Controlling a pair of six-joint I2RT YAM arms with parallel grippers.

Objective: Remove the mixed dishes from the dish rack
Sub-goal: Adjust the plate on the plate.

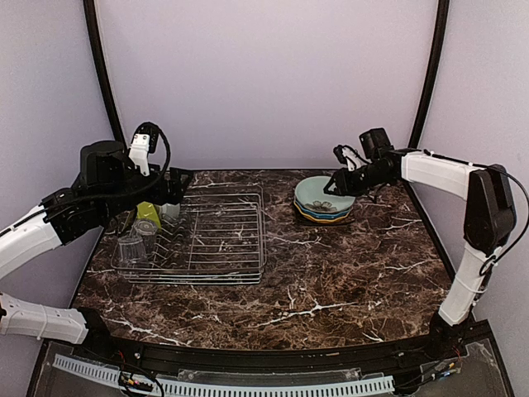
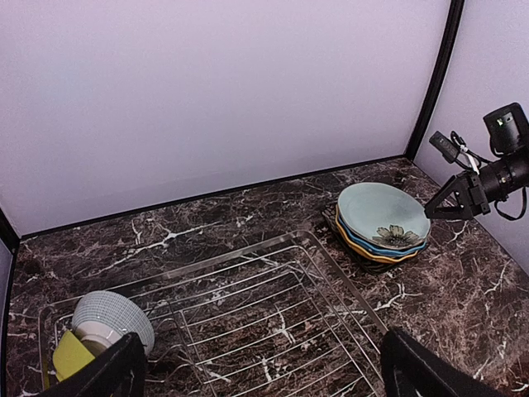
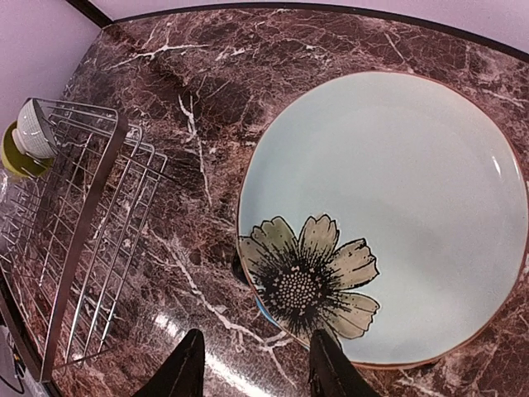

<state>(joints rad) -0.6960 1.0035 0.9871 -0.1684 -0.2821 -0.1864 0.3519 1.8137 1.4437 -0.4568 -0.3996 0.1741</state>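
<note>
The dish rack (image 1: 216, 240) (image 2: 273, 302) (image 3: 83, 240) holds two clear ribbed glasses (image 1: 132, 248) at its left end. Behind them a pale bowl (image 2: 111, 318) (image 3: 33, 128) leans on a yellow-green bowl (image 1: 149, 213) (image 2: 70, 356). On the table to the right, the pale-green flower plate (image 1: 322, 194) (image 2: 382, 215) (image 3: 388, 207) tops a stack with blue (image 3: 269, 310) and yellow rims showing. My right gripper (image 1: 335, 185) (image 3: 258, 372) is open at the flower plate's near-right rim, one finger over the rim. My left gripper (image 1: 175, 188) (image 2: 260, 380) hangs wide open above the rack's back left, holding nothing.
Dark marble table (image 1: 331, 281) with purple walls behind and at both sides. Black frame poles (image 1: 430, 74) rise at the back corners. The right arm's white links (image 1: 483, 240) run along the table's right edge.
</note>
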